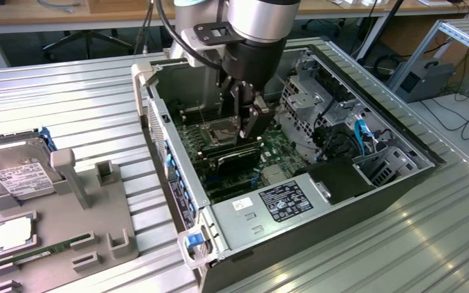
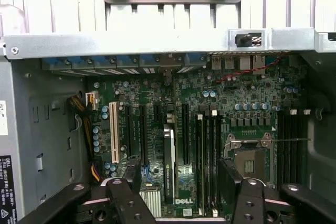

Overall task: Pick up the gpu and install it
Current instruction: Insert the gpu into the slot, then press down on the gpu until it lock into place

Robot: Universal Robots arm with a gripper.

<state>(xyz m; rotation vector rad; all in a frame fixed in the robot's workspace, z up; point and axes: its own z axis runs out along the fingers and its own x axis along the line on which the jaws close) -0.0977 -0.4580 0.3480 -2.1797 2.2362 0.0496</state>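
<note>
Gpu (image 1: pixel 232 160) stands on its long edge in a slot of the motherboard (image 2: pixel 247 98), inside the open computer case (image 1: pixel 159 122) on the table (image 1: pixel 71 97). It sits directly under my tool (image 1: pixel 247 125). From the wrist, the card (image 2: pixel 169 156) shows edge-on as a thin dark strip running between the two fingers. My tool (image 2: pixel 179 182) has its fingers spread wide apart, one on each side of the card, and they clamp nothing. I cannot see a finger touching the card.

I judge the step in hand to be the seating and letting go (the card looks upright and in line with its slot, though I cannot tell if it is pushed fully home).

To do this well:
- The fingers should stay wide and level with each other, so neither one drags along the card's face.
- Any motion should run straight along the card's height, never sideways, because a sideways nudge would lever the card in its slot.
- I would watch the neighbouring slots and the processor socket close beside my fingers, since there is little room there.
</note>
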